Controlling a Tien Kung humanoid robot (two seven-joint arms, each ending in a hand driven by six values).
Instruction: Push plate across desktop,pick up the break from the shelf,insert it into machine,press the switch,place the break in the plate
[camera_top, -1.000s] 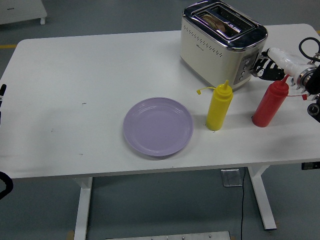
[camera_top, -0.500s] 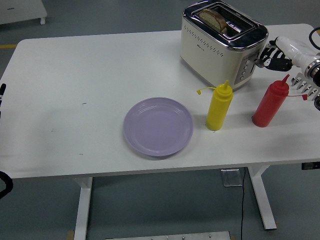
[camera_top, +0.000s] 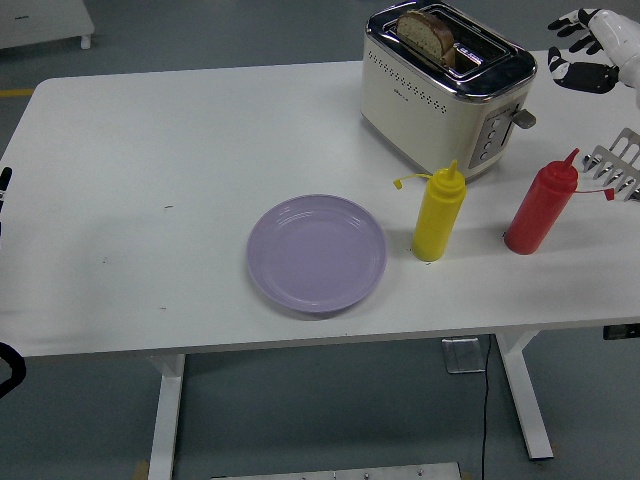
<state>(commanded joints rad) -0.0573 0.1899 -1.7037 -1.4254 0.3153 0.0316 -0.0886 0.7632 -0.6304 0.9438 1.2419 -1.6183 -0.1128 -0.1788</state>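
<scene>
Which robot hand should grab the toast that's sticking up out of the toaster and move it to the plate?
Right. The right robot hand hovers open just beside the toaster, near the bread slice. The left arm barely shows at the left edge, farther away. The purple plate lies empty.

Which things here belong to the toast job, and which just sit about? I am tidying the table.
Job: toaster, bread slice risen in its slot, purple plate, right hand raised, open.
Lying about: yellow bottle, red bottle, metal rack.
</scene>
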